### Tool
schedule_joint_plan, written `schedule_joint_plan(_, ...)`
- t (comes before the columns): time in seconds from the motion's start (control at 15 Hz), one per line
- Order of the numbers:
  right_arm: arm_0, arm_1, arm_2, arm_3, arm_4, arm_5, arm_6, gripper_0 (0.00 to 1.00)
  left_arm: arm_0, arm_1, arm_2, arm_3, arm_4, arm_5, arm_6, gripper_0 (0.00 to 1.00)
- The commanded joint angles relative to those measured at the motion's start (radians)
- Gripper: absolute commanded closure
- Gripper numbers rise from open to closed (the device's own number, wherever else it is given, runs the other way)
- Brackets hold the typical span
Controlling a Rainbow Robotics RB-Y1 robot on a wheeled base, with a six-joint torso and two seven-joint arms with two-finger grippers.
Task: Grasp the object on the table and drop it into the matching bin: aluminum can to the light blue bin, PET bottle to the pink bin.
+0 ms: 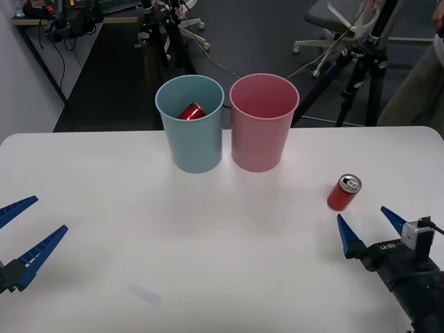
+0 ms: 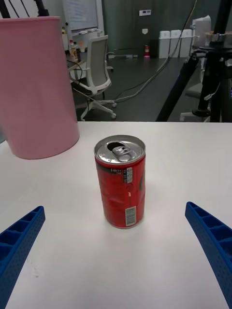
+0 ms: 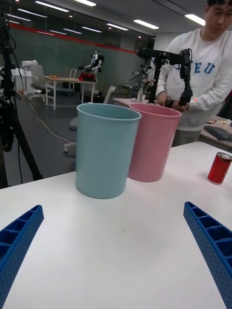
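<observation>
Front view: you have the red aluminum can (image 1: 344, 192) upright on the white bench (image 1: 208, 236), out to the right of the pink bin (image 1: 263, 122) and well apart from it; your right gripper (image 1: 370, 227) sits just short of the can, fingers spread wide and empty; your left gripper (image 1: 17, 236) waits near the bench's left edge, also spread wide with nothing in it
Light blue bin: the light blue bin (image 1: 190, 122) stands just beside the pink one, and a second red can (image 1: 191, 111) already lies inside it
Right wrist view: the can (image 2: 120, 181) stands centred between your two blue fingers (image 2: 19, 241), neither touching it, pull tab up; the pink bin (image 2: 37, 87) is off to one side beyond it
Left wrist view: both bins stand ahead of you, blue (image 3: 106, 149) nearer, the can (image 3: 220, 168) far off
Progress: one can looks sorted; for this one the grasp, lift and drop into the light blue bin are all left
</observation>
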Motion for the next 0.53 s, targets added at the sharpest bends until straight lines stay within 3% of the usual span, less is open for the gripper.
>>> schedule_joint_plan(0.07,-0.070,0.008,0.011,0.097,-0.077,0.000,0.124,0.00,0.000,0.000,0.000,0.000,0.000,0.000,0.000,0.00)
schedule_joint_plan(0.53,-0.210,0.019,0.011,0.264,-0.178,-0.015,0.308,0.00,0.000,0.000,0.000,0.000,0.000,0.000,0.000,0.00)
